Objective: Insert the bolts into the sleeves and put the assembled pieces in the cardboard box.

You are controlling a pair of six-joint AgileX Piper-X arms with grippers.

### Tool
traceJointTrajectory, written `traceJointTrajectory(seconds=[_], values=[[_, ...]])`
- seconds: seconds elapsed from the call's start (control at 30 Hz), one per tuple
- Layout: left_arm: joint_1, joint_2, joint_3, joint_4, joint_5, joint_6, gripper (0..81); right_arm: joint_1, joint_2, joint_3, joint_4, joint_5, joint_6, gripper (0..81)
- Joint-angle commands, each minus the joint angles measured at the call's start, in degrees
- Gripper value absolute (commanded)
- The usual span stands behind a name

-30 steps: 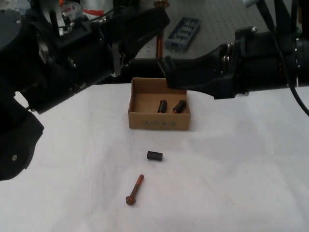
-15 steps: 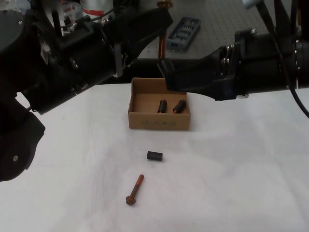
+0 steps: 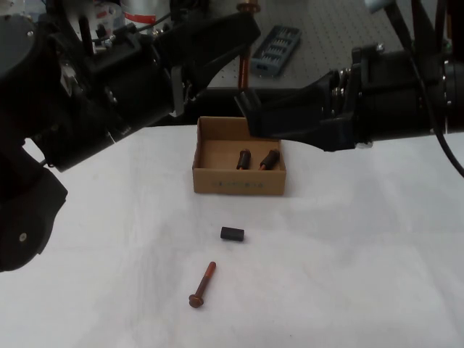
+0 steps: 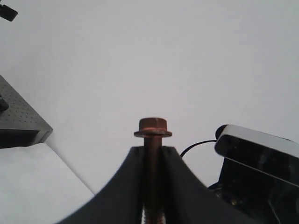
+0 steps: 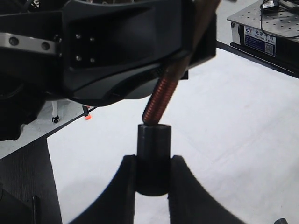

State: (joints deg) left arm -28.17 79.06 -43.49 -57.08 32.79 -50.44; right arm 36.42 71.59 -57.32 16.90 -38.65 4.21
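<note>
My left gripper (image 4: 152,151) is shut on a copper bolt (image 4: 153,127), whose flanged head sticks out past the fingertips. My right gripper (image 5: 153,161) is shut on a black sleeve (image 5: 153,144). The held bolt's threaded tip (image 5: 159,105) rests at the sleeve's open top, tilted. In the high view both grippers (image 3: 239,32) (image 3: 250,116) meet above the back of the cardboard box (image 3: 239,185), which holds two assembled pieces (image 3: 243,159) (image 3: 270,159). A loose sleeve (image 3: 232,234) and a loose bolt (image 3: 202,284) lie on the white cloth in front of the box.
A blue rack (image 3: 275,47) lies on the perforated table behind the bench. A black device (image 5: 266,32) stands at the cloth's edge. The white cloth (image 3: 362,275) spreads around the box.
The left arm has shifted slightly toward the right arm, and the right gripper has edged a little leftward. The box and loose parts have not moved.
</note>
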Motion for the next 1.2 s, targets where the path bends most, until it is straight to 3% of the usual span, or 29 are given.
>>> traceJointTrajectory(seconds=[0.0,0.4,0.67,1.17], values=[[-0.24,-0.35,-0.46,-1.3,1.41,0.41,0.6,-0.68,-0.34,-0.11,-0.99,-0.5,0.07,1.9],[-0.49,-0.35,-0.38,-1.3,2.72,1.74,0.6,-6.27,-0.34,-0.11,-1.0,-1.66,2.26,1.9],[-0.49,-0.22,-0.38,0.9,0.62,8.72,0.6,-6.24,-0.34,-0.11,-1.0,-9.18,0.95,1.9],[-0.49,-0.12,-0.38,-5.02,-0.71,4.33,0.6,-6.24,-0.34,-0.11,-1.0,-12.57,0.95,1.9]])
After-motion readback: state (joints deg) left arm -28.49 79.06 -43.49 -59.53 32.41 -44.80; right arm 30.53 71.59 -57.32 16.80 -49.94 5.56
